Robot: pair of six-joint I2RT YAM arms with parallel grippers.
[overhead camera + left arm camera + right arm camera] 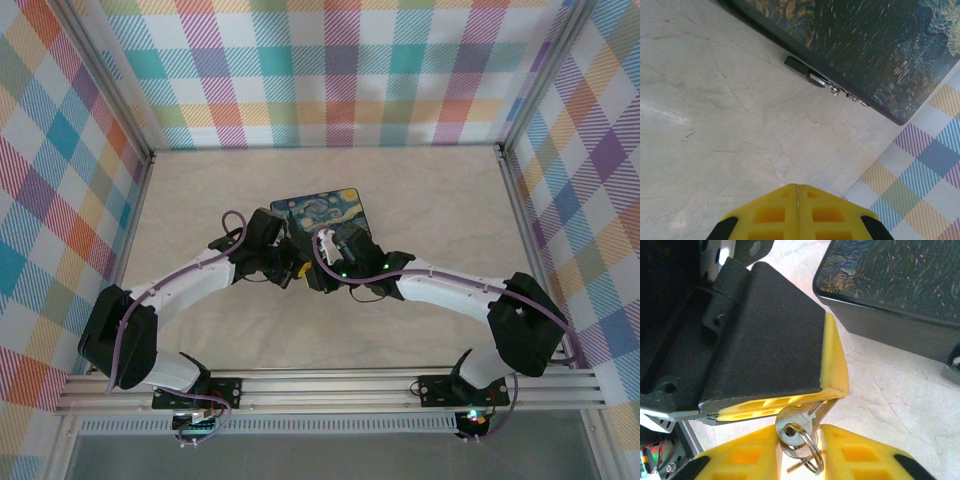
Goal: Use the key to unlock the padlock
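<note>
The key (795, 424), silver, hangs on a ring with a second key. Its blade is pinched at the tip of my left gripper (836, 390), which is shut on it. My right gripper (799, 436) has closed in on the key's round head from both sides. In the top view the left gripper (289, 270) and right gripper (318, 272) meet tip to tip just in front of the box. The padlock (815, 79) hangs on the dark box's front edge, well ahead of the left gripper (798, 187) and apart from it.
The dark box (320, 210) with the swirly night-sky print lies flat on the pale marble-look table (420, 200). The box (865, 45) has a small metal hasp (852, 99) beside the padlock. Checked walls (60, 180) close in the table on three sides.
</note>
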